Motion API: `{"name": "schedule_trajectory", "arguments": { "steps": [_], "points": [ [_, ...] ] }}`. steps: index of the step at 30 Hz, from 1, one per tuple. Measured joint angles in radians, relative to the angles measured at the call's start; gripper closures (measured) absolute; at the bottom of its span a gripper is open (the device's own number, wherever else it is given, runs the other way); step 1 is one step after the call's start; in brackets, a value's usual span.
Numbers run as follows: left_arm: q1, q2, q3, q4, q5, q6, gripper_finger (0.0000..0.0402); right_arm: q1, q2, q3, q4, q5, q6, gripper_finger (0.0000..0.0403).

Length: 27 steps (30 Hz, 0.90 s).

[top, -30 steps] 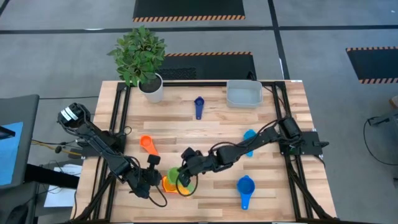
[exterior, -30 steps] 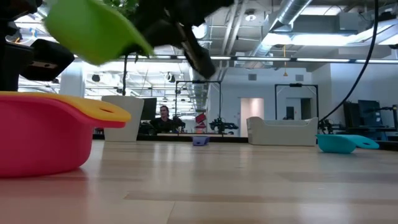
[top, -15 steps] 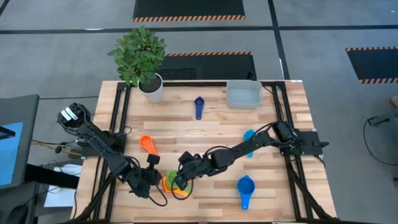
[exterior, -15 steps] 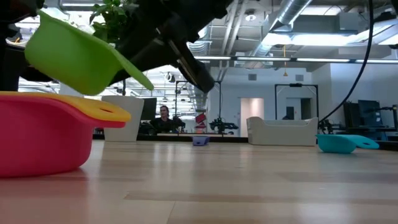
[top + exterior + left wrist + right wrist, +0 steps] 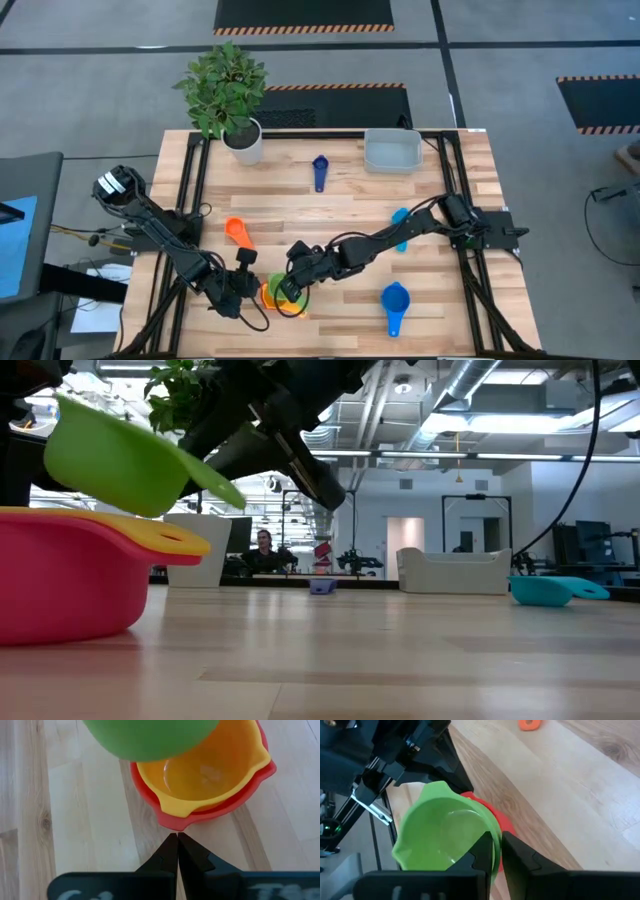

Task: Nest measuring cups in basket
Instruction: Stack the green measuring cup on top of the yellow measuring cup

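A green cup [image 5: 282, 286] hangs in my right gripper [image 5: 290, 284] just above a yellow cup [image 5: 205, 775] nested in a red cup [image 5: 220, 807] near the table's near edge. In the low view the green cup [image 5: 110, 455] is tilted over the red cup [image 5: 60, 575]. My left gripper [image 5: 177, 837] is shut and empty, its tips just short of the red cup's pointed lip [image 5: 175, 824]. The orange cup [image 5: 237, 232], dark blue cup [image 5: 320, 171], light blue cup [image 5: 400, 217] and blue cup [image 5: 395, 300] rest on the table. The basket [image 5: 392, 151] stands at the far side. My right gripper holds the green cup by its rim and wall [image 5: 495, 837], one finger [image 5: 480, 855] inside the cup and one [image 5: 520, 857] outside. The fingers come slanting down from the table's right side. The cup is lifted clear, tilted, above the yellow cup.
A white plant pot [image 5: 244, 141] stands at the far left corner. Black frame rails [image 5: 190, 180] run along the table's left and right sides. Bare wood lies between the basket and the cups in the middle of the table.
My right gripper has gone down with the green cup, which now hangs lower, close over the yellow cup in the red one.
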Motion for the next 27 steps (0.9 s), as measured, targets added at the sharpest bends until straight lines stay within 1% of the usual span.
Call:
{"name": "schedule_trajectory", "arguments": {
  "steps": [5,11,14,17,22,27],
  "points": [
    [0.000,0.000,0.000,0.000,0.000,0.000,0.0401,-0.002,0.000,0.000,0.001,0.000,-0.014,0.0319],
    [0.000,0.000,0.000,0.000,0.000,-0.019,0.0401,-0.006,-0.001,0.000,0.001,-0.002,-0.059,0.0281],
    [0.000,0.000,0.000,0.000,0.005,-0.031,0.0401,-0.006,-0.001,0.000,0.001,-0.010,-0.123,0.0261],
    [0.000,0.000,0.000,-0.001,0.008,-0.038,0.0401,-0.009,-0.001,0.000,0.004,-0.031,-0.223,0.0249],
    [0.000,0.000,0.000,-0.001,0.016,-0.039,0.0401,-0.013,-0.002,-0.001,0.029,-0.078,-0.357,0.0245],
    [0.000,0.000,0.000,-0.004,0.016,-0.044,0.0401,-0.013,-0.002,-0.001,0.046,-0.082,-0.458,0.0255]
  ]
}}
